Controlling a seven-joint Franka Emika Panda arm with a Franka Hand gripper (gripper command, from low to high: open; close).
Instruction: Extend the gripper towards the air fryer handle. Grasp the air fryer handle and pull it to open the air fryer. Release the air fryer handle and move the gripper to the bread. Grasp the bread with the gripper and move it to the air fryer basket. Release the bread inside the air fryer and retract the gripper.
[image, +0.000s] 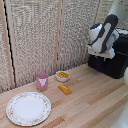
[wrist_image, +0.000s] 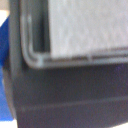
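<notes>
The black glossy air fryer (image: 113, 62) stands at the exterior view's right, against the screen wall. My gripper (image: 96, 52) hangs on its white arm right at the fryer's upper front corner; its fingers are lost against the black body. The wrist view is blurred and very close: the air fryer's black surface (wrist_image: 70, 95), a grey panel with a glossy rim, and one blue fingertip (wrist_image: 3, 47) at the edge. I cannot make out the handle or the air fryer basket. The orange-brown bread (image: 64, 89) lies on the wooden table, well away from the gripper.
A small white bowl (image: 62, 76) with yellow contents sits just behind the bread. A pink cup (image: 42, 81) stands beside it, and a patterned plate (image: 28, 108) lies near the front edge. A slatted screen closes off the back.
</notes>
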